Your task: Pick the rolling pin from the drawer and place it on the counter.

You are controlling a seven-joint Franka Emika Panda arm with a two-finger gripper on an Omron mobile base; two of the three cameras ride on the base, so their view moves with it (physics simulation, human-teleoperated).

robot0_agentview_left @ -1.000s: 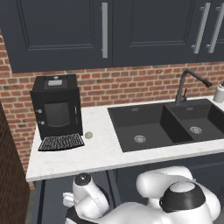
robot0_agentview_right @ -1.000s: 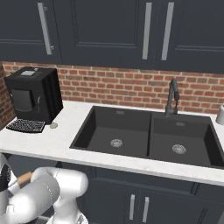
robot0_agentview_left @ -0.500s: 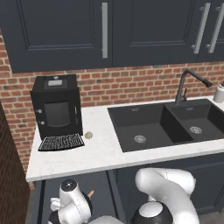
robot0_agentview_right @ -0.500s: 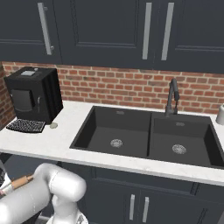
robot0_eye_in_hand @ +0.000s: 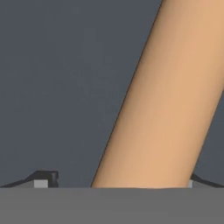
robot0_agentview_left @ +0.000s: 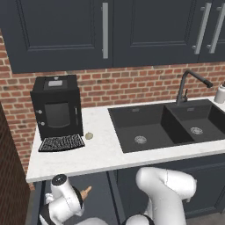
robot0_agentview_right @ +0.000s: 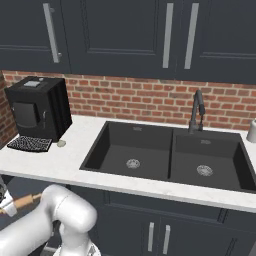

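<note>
My hand (robot0_agentview_left: 70, 204) sits lower left of the left base view, below the desk (robot0_agentview_left: 101, 156) edge, over the open drawer (robot0_agentview_left: 99, 193). Rolling pin (robot0_eye_in_hand: 170, 100) runs close up between my fingertips (robot0_eye_in_hand: 43, 178) in the hand view, tilted, filling the right half; fingers look closed on it. A tan handle end pokes out beside the hand in the left base view; in the right base view it shows at the lower left edge. Coffee machine (robot0_agentview_left: 57, 105), small beige disc (robot0_agentview_left: 88, 136) and black sink (robot0_agentview_left: 167, 125) are on the desk.
</note>
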